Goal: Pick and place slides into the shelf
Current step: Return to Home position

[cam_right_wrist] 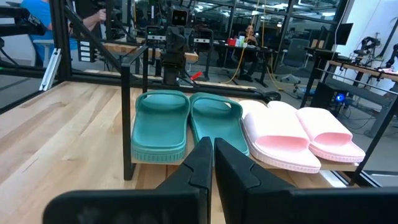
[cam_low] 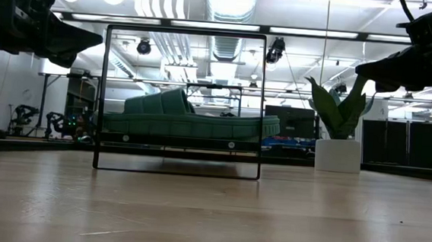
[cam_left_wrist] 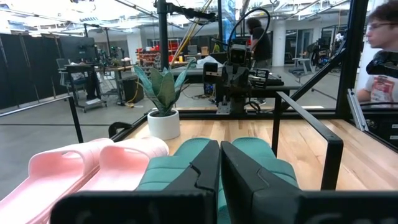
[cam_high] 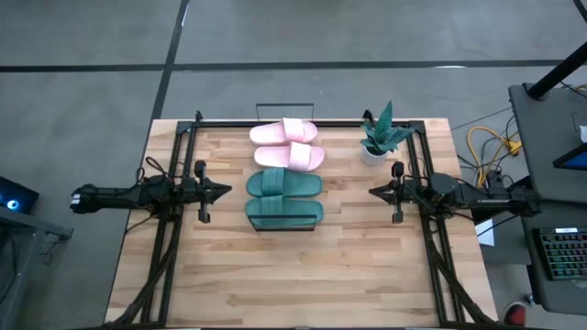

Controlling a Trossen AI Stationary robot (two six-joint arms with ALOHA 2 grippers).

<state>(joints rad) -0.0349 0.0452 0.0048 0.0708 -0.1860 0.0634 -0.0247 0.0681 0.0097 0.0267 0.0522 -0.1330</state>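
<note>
Shelf (cam_right_wrist: 126,124): fully stocked, four slides lying side by side on it.
- Pale pink slides (cam_high: 290,144), two: on the shelf's end nearer the potted plant (cam_high: 381,137).
- Teal green slides (cam_high: 284,197), two: on the shelf's other end.
- Left gripper (cam_high: 225,192): clear of the shelf on its left side, fingers together, empty.
- Right gripper (cam_high: 373,192): clear on the opposite side, likewise closed and empty.
- Status: placing looks finished, and nothing appears to be left.
</note>
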